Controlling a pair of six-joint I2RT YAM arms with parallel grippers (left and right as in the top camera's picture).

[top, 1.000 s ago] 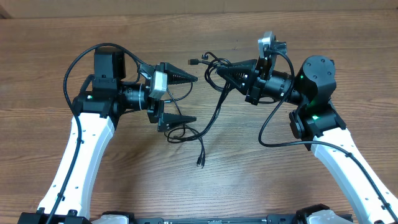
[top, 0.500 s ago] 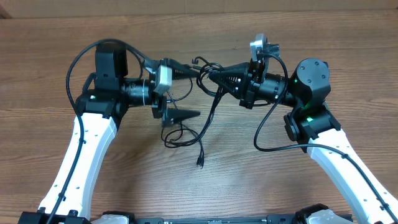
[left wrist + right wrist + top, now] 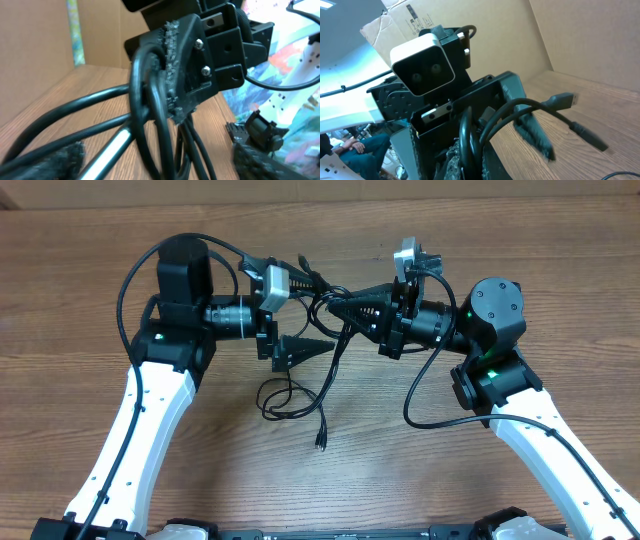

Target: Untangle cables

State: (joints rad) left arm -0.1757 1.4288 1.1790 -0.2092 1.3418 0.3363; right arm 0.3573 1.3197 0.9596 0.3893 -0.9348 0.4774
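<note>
The cables (image 3: 325, 370) are thin black cords. They bunch at my right gripper (image 3: 342, 305), hang to a loop (image 3: 285, 398) on the table and end in a plug (image 3: 320, 443). The right gripper is shut on the bunch; in the right wrist view (image 3: 470, 165) its jaws pinch several strands. My left gripper (image 3: 326, 315) is open and straddles the same bunch right at the right gripper's tip. In the left wrist view the cables (image 3: 150, 120) run between my fingers (image 3: 47, 160), and the right gripper's fingers (image 3: 182, 65) clamp them just ahead. Two plug ends (image 3: 567, 100) stick out free.
The wooden table (image 3: 480, 240) lies under everything. A thick black wire (image 3: 425, 395) loops from the right arm, and another (image 3: 125, 275) arcs over the left arm. Cardboard boxes (image 3: 580, 35) stand behind the table. The two grippers are nearly touching.
My left gripper has moved right and up to the right gripper, and its fingers now straddle the held bunch. The right gripper shifted slightly left. The hanging loop swung left.
</note>
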